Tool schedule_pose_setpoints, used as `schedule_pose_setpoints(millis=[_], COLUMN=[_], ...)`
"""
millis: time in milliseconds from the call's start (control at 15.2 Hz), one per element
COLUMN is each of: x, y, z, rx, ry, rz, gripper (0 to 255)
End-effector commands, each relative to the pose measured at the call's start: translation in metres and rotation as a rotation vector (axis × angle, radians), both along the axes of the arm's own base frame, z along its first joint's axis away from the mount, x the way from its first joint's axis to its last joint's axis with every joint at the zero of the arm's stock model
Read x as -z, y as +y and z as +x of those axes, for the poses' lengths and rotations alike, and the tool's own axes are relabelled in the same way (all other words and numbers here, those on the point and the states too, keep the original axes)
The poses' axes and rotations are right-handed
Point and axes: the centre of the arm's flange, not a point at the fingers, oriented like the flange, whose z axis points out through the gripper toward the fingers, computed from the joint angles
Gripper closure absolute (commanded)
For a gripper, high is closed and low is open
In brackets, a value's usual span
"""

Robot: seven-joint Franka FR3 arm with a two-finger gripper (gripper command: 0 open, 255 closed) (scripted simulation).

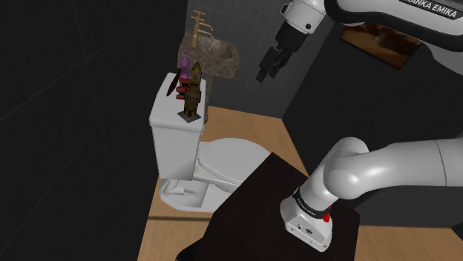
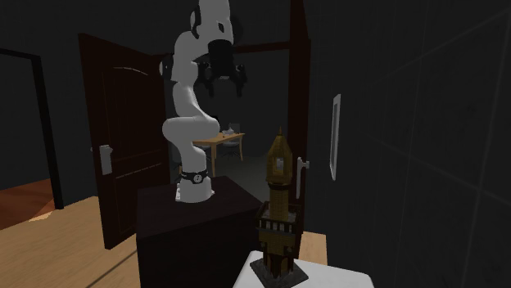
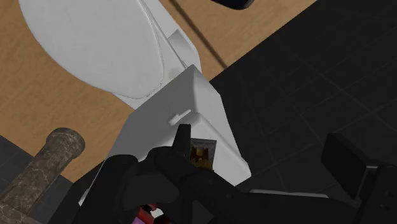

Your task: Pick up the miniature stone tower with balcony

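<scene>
The little tower (image 1: 192,93) stands upright on the flat lid of the white toilet tank (image 1: 172,119). In the wrist view it is mostly hidden behind the black claw parts. Only its dark base and a bit of brown peek out. A purple and red thing (image 1: 180,74) sits just behind the tower, and I cannot tell what it is. In the second exterior view the tank lid is cut off at the bottom edge.

The claw (image 1: 266,68) hangs high in the air, well apart from the tower. Its two fingers stand apart with nothing between them.

The toilet bowl (image 1: 222,159) stands on a wooden floor (image 1: 260,130), near a stone sink (image 1: 219,59) with a gold tap (image 1: 200,30). The walls are dark. The arm sits on a dark box (image 1: 252,200). Behind it is a brown door (image 2: 123,155), and a small table (image 2: 214,139) shows far away.
</scene>
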Motion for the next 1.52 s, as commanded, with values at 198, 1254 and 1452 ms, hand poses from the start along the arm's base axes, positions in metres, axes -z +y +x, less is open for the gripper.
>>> schedule_pose_setpoints(millis=[198,1254,1452], x=[0.026,0.155,0.175], y=[0.022,0.087,0.089], z=[0.019,0.164,0.198], rx=[0.067,0.427,0.494], ry=[-0.066,-0.415,-0.481], rz=[-0.054,-0.341,-0.395], gripper=[0,0,0])
